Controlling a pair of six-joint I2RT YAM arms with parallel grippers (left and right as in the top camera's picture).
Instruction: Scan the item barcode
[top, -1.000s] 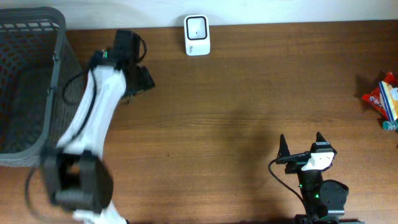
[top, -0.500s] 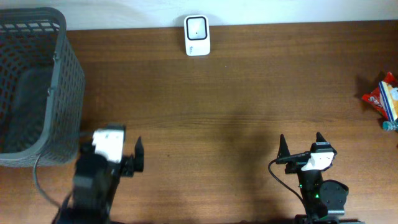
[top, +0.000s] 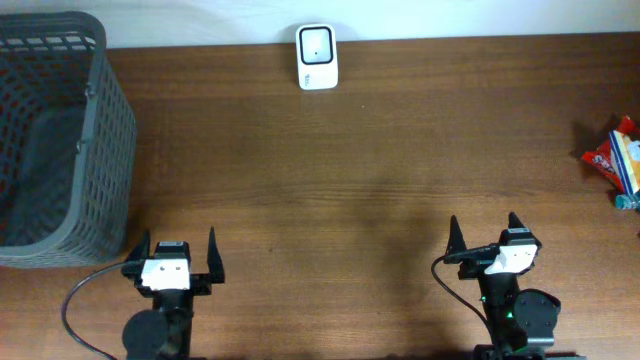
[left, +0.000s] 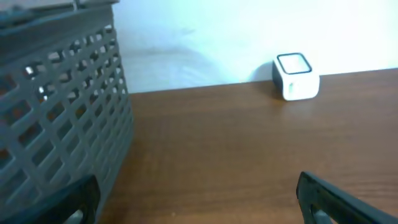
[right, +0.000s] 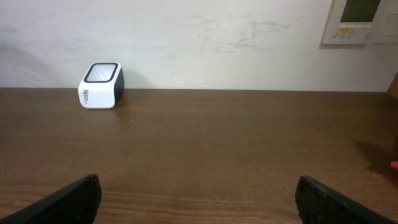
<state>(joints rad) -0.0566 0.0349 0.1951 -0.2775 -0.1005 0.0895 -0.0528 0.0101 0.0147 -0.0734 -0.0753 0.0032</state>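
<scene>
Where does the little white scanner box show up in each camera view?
Overhead: scanner top centre, at the back edge of the table.
Left wrist: scanner upper right, right of the basket.
Right wrist: scanner upper left, near the wall.
Shared landmark: the table's back edge against the wall.

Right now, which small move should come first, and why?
Probably swing the right arm toward the red snack packet at the far right: its jaws stand open and empty, that packet lies with other items, and nothing is before the white scanner.
</scene>
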